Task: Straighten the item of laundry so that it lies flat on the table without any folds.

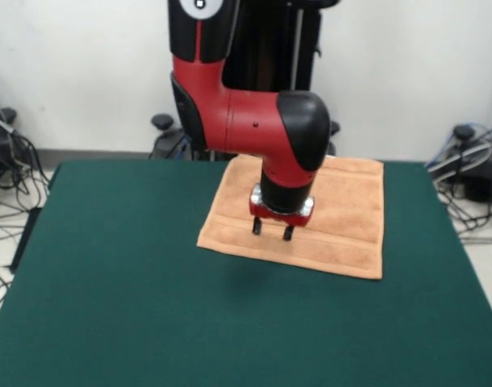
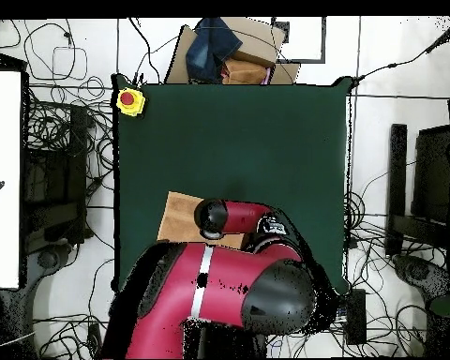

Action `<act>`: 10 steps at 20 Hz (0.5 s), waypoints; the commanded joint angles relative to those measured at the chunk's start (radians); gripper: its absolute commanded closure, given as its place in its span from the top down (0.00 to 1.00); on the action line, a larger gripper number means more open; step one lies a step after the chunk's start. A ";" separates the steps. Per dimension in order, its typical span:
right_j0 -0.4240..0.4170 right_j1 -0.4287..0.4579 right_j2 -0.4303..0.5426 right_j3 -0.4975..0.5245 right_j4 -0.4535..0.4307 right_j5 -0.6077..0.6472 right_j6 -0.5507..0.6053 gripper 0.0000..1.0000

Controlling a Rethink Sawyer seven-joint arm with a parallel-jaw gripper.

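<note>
The orange-tan towel (image 1: 335, 214) lies spread out on the dark green table (image 1: 149, 306) at its far right part, with border bands showing near its front edge. It looks flat; the arm hides its middle and far left part. My gripper (image 1: 272, 230) hangs above the towel's front left part, fingers apart and holding nothing. In the overhead view only the towel's left part (image 2: 177, 217) shows beside the arm, and the gripper is hidden under the arm.
A yellow box with a red button (image 2: 130, 101) sits at one table corner in the overhead view. Cables and equipment lie on the floor around the table. A cardboard box (image 2: 257, 56) stands beyond the near edge.
</note>
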 commanded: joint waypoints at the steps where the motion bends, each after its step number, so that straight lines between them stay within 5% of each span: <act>1: 0.016 0.201 -0.009 -0.147 0.034 -0.160 0.182 1.00; 10: 0.064 0.196 -0.087 -0.068 0.022 -0.256 0.234 1.00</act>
